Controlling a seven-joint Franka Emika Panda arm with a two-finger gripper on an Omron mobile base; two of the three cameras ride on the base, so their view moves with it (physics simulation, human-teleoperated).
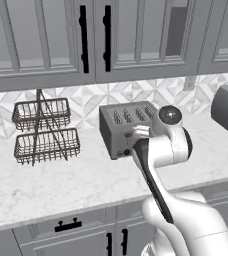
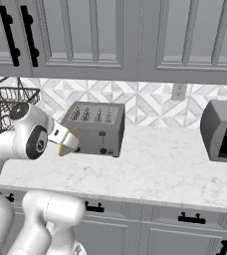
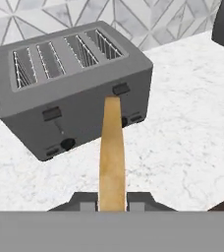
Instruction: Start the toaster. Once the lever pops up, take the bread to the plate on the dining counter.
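Presently, in the hand view, the toaster occupies the upper left of the frame on the marble counter; at lower centre the gripper is clamped on the bread, held edge-on, clear of the slots

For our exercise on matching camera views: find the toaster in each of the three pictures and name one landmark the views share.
Left base view: the toaster sits centre, on the counter, just behind the arm.
Right base view: the toaster sits left of centre, beside the held bread.
Hand view: the toaster is upper left, behind the bread.
Shared landmark: the patterned backsplash behind the toaster.
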